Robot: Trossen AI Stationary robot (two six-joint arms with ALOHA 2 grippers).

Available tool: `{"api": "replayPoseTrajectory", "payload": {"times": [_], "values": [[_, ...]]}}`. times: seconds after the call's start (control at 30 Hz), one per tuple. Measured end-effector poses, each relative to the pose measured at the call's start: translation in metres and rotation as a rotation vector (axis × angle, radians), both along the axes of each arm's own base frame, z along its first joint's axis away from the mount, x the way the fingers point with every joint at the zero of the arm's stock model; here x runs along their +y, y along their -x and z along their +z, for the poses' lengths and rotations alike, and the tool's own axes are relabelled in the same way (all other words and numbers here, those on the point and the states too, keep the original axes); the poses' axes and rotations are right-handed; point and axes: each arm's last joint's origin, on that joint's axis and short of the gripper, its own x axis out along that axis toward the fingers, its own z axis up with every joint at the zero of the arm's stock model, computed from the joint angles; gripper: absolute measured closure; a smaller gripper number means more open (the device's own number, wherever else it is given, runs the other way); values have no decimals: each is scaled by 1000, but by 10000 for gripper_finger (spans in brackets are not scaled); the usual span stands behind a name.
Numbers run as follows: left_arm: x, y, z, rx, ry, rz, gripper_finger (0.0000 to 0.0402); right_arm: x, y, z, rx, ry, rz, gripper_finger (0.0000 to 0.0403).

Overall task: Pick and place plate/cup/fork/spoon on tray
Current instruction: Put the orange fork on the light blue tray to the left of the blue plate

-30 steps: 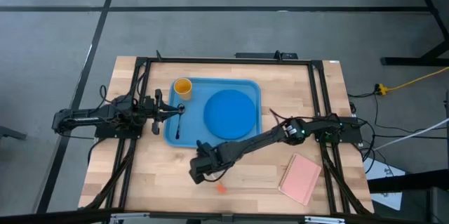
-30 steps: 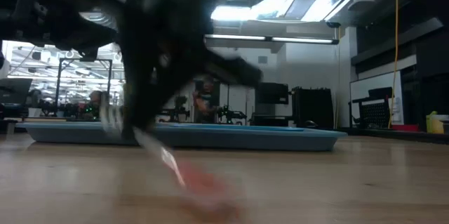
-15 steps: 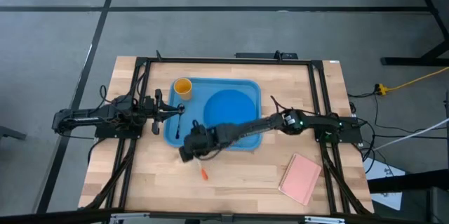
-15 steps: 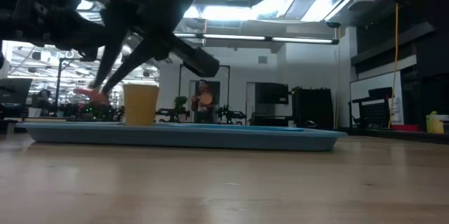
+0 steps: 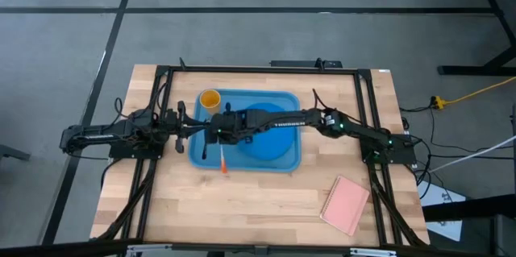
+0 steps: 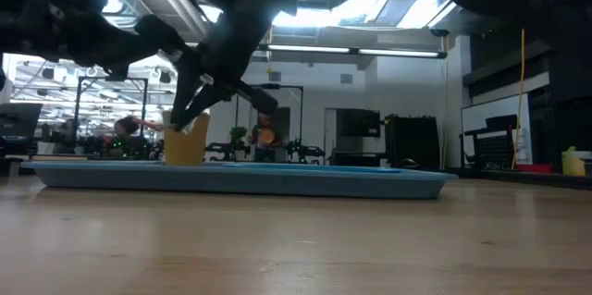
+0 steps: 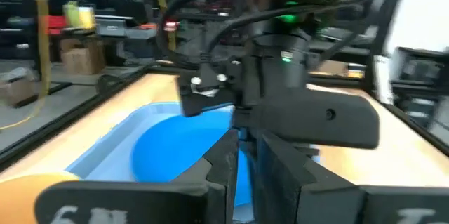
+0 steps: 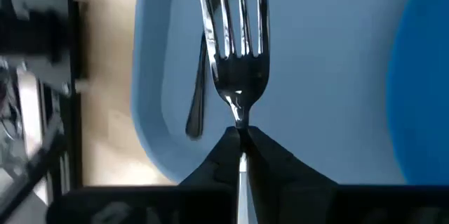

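Fork (image 8: 238,55) pinched in right claw (image 8: 240,140) over tray (image 5: 284,160), wrist view reveals spoon (image 8: 199,87) beneath, left claw (image 5: 196,127) narrow

The light blue tray (image 5: 284,157) lies near the middle of the wooden surface (image 5: 266,201), with the deep blue plate (image 5: 274,143) on its 3 o'clock half and the yellow cup (image 5: 210,100) in its 10 o'clock corner. The right arm stretches from the 3 o'clock edge across the plate, and the right gripper (image 5: 223,128) sits over the tray's 9 o'clock part, clamped on the fork (image 5: 222,157); the fork hangs toward 6 o'clock, its orange tip near the tray's rim. The left gripper (image 5: 201,126) rests at the tray's 9 o'clock edge, just beside the right one. A pink book (image 5: 346,205) lies toward the surface's 5 o'clock corner, well apart from the tray.
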Motion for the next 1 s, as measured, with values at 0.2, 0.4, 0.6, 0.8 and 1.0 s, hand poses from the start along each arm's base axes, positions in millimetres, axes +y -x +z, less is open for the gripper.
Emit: {"api": "replayPoseTrajectory", "payload": {"times": [0.2,0.4,0.6,0.8,1.0], "values": [[2,0,0,4,1,67,350,-6,-1,-6,11,23,-77,385],[3,0,0,-5,1,102,350,-11,0,-10,23,103,-148,383],[3,0,0,-6,1,104,350,-7,0,-15,40,122,-148,383],[3,0,1,-7,1,107,350,-6,2,-16,63,157,-148,383],[3,0,1,-7,1,109,350,-6,1,-15,53,175,-140,371]]}}
